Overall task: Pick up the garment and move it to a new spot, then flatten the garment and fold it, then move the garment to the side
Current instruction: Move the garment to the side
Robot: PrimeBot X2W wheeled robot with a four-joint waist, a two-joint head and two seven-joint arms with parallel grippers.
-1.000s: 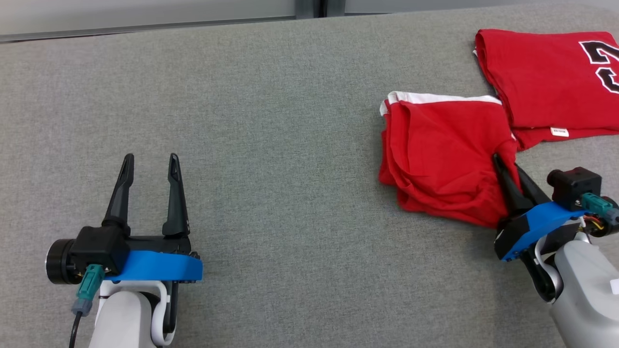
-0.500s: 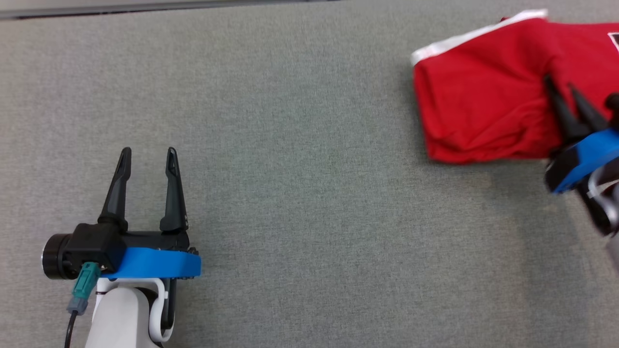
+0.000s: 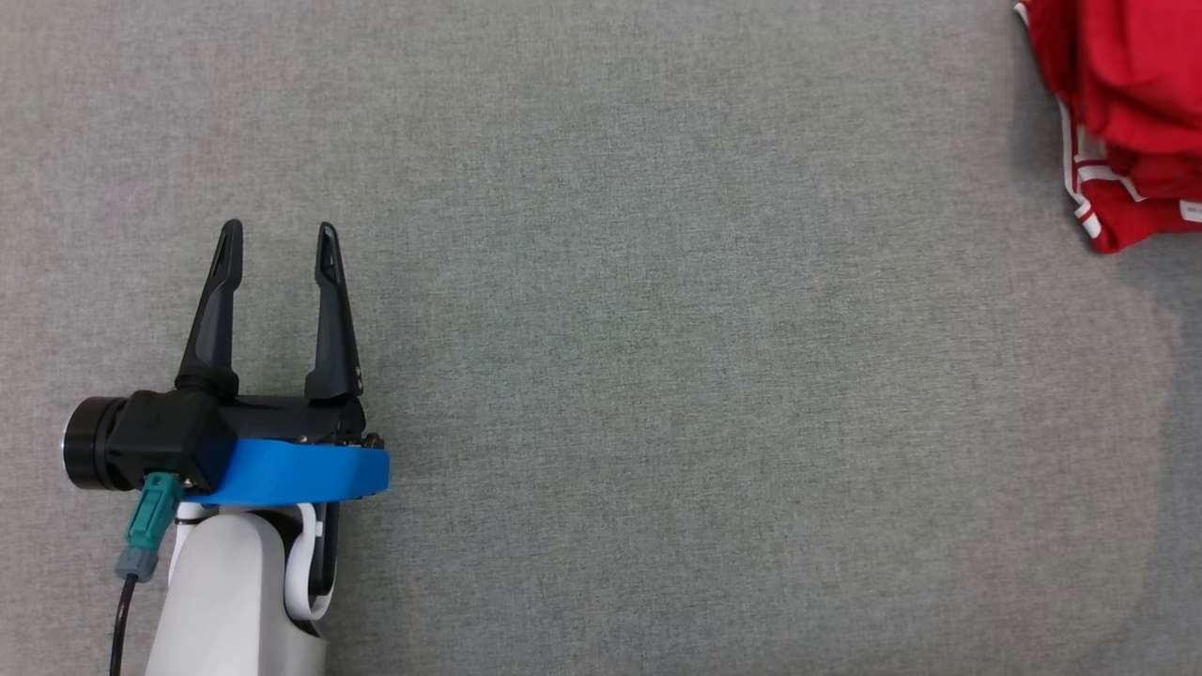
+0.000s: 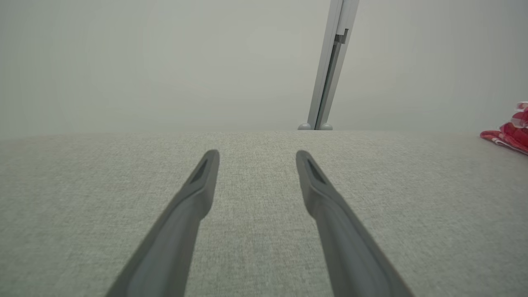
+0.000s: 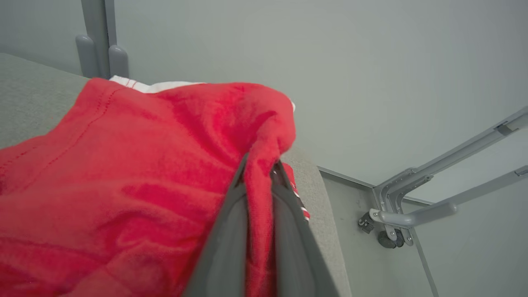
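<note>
The right pincer point(image 5: 258, 165) pinches a thin fold of the red garment point(image 5: 123, 165), bunched at the right end of the counter point(image 3: 657, 376), soft, light, likely to sag, so hems probably grip best, while the left pincer point(image 3: 277, 239) hovers spread, empty.

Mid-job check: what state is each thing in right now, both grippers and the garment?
red garment: bunched up, not flat, one fold pinched.
right gripper: jaws shut on a fold of the red garment.
left gripper: jaws open, holding nothing, over the grey table.
</note>
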